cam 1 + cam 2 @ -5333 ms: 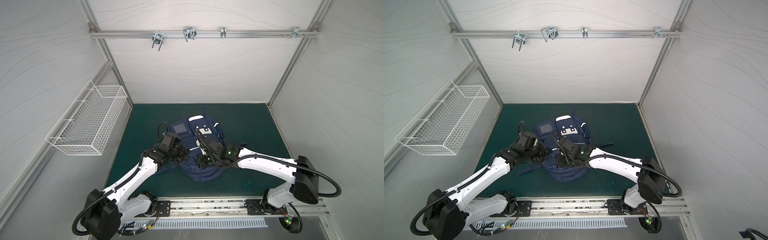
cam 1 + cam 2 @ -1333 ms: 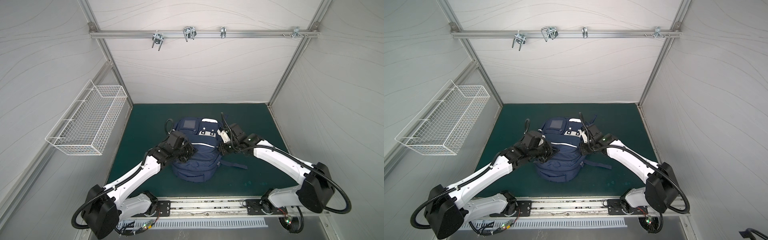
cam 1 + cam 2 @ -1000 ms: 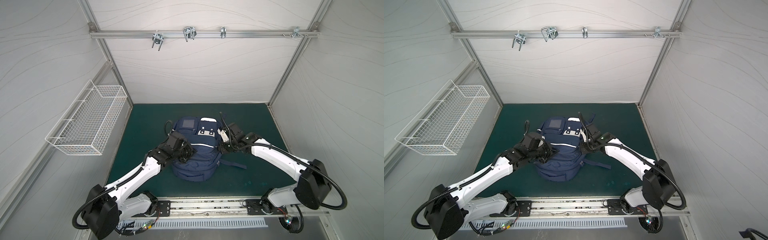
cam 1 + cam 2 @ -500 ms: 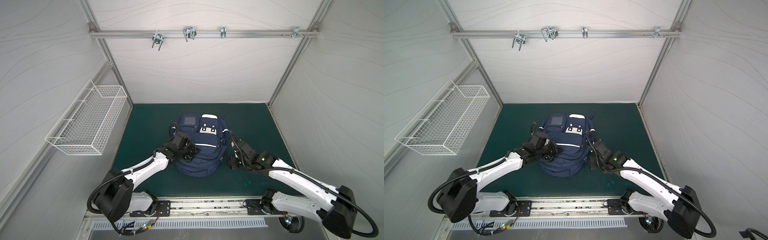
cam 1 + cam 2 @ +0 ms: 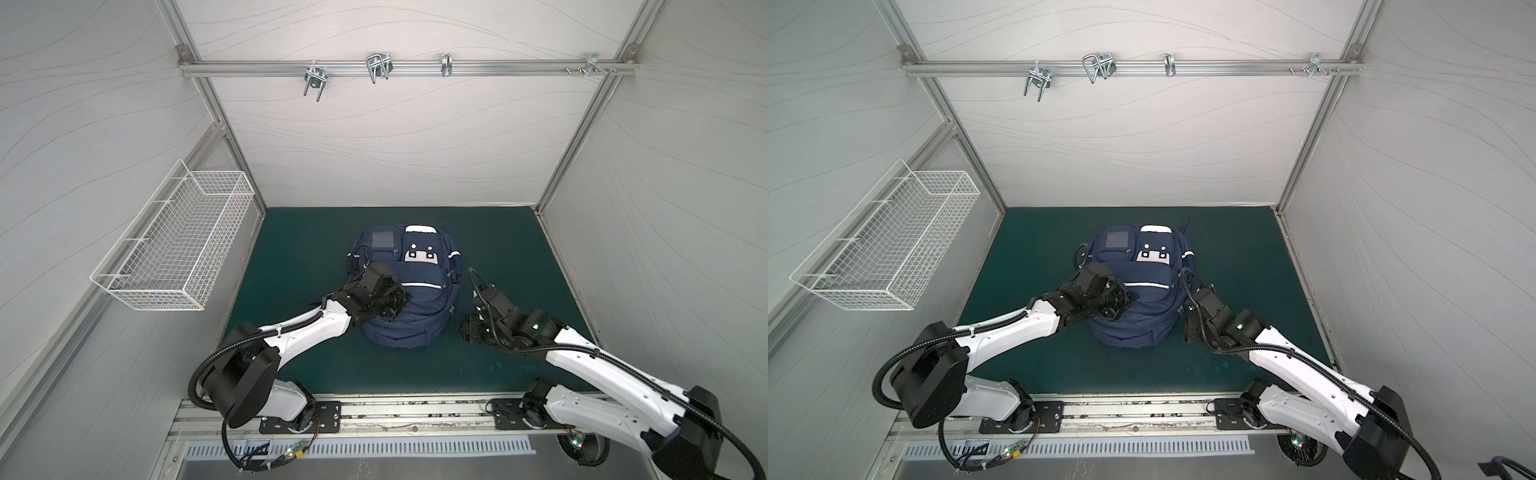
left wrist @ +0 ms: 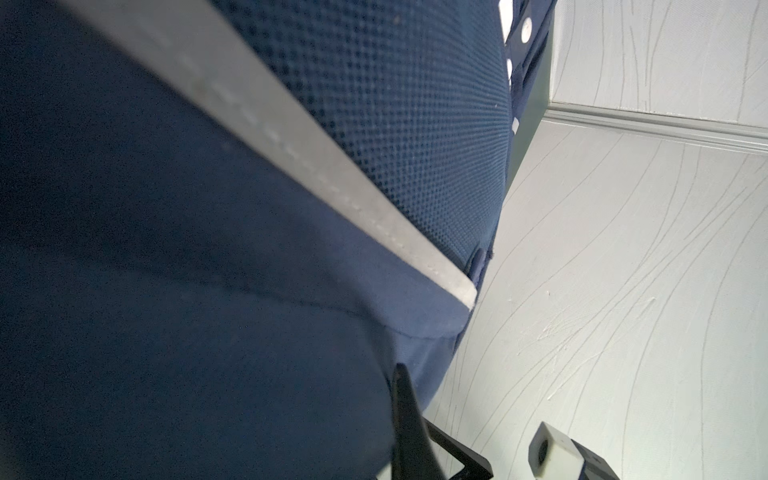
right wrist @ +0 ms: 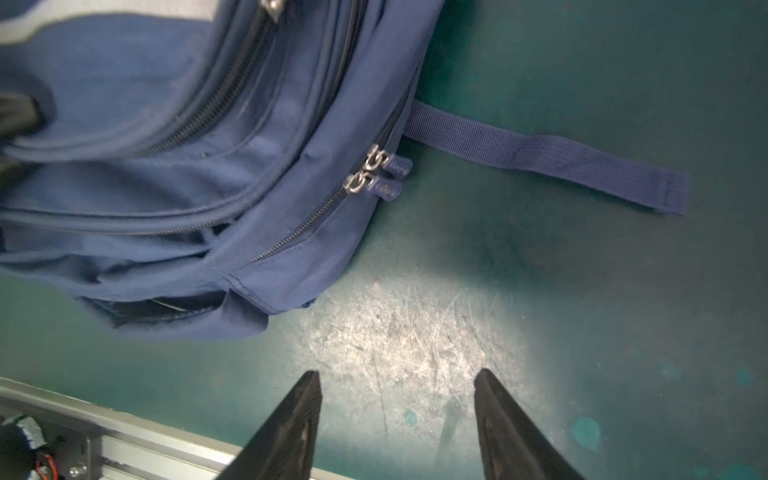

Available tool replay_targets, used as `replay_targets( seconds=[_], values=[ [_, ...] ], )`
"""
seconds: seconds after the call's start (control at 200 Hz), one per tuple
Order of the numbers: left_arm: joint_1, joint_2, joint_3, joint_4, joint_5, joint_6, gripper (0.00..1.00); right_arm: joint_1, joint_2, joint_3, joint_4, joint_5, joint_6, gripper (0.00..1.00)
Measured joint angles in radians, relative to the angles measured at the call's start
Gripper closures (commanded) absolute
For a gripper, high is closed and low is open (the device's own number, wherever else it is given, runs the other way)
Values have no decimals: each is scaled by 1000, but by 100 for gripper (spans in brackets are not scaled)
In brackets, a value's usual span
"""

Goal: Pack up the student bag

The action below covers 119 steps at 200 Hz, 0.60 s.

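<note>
Mid-mat (image 5: pixel 291 266), slightly toward the back edge: student bag (image 5: pixel 419 291), lying flat. Left gripper (image 5: pixel 397 305) sits on the bag's left half, touching it. Right gripper (image 7: pixel 397 374) is over bare mat just off the bag's front-right corner, apart from it. Strap (image 7: pixel 540 156) lies on the mat, out from the bag's right side. Wire basket (image 5: pixel 178 245) on left wall. Hook rail (image 5: pixel 407 68) high across back wall.

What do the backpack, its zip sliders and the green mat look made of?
Backpack: matte navy woven cloth, likely nylon or polyester; a fine weave shows, and the left wrist view shows a dimpled mesh panel. Zip sliders: bright silver with glints, probably metal. Mat: dark green, maybe rubber or vinyl; it is scratched pale where worn.
</note>
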Motion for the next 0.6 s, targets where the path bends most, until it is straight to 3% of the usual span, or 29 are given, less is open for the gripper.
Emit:
replay_targets(
  seconds=[0.125, 0.195, 0.26, 0.335, 0.465, 0.505, 0.595],
  values=[
    [-1, -2, 0, 0, -2, 2, 99, -11, -20, 0, -12, 3, 1, 39],
    [-2, -3, 0, -2, 0, 11, 73, -14, -29, 2, -19, 4, 0, 38],
    [-10, -13, 0, -4, 9, 29, 55, -14, -44, 10, -26, 6, -1, 35],
    [-23, -46, 0, -28, 16, 61, 42, -16, -69, 31, -34, 13, -9, 32],
    [-30, -138, 17, -100, 2, 128, 29, -28, -115, 94, -41, 45, -31, 27],
    [-31, -165, 37, -134, -9, 167, 2, -32, -129, 118, -40, 72, -39, 23],
    [-31, -204, 126, -222, -43, 270, 1, -35, -164, 156, -37, 151, -48, 16]
  ],
)
